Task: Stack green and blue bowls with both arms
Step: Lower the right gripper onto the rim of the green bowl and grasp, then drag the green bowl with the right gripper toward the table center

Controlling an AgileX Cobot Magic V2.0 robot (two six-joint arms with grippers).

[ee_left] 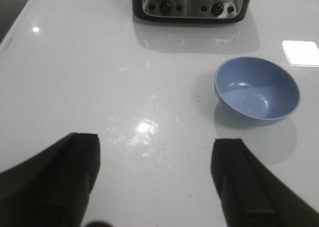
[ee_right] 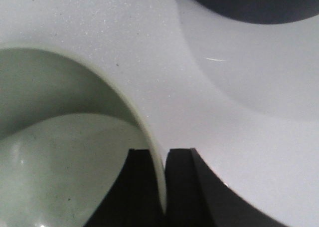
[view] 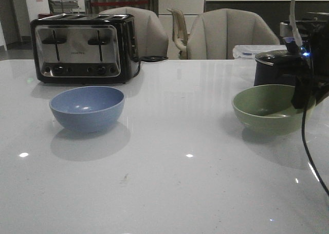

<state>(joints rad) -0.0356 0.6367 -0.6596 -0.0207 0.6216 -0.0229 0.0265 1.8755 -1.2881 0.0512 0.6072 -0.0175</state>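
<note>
Nearest to us, our left tool (ee_left: 155, 179) hangs spread and empty over the bare counter (view: 169, 193). The blue bowl (view: 87, 108) sits ahead of it and off to one side, apart, in front of the toaster (view: 82, 49). Across the counter, our right tool (ee_right: 164, 187) pinches the green bowl's (view: 267, 108) rim, one finger inside, one outside. We judge this arm readier to carry its bowl toward the blue one.

Home dining area: toaster (view: 85, 49), chairs (view: 226, 33).
</note>
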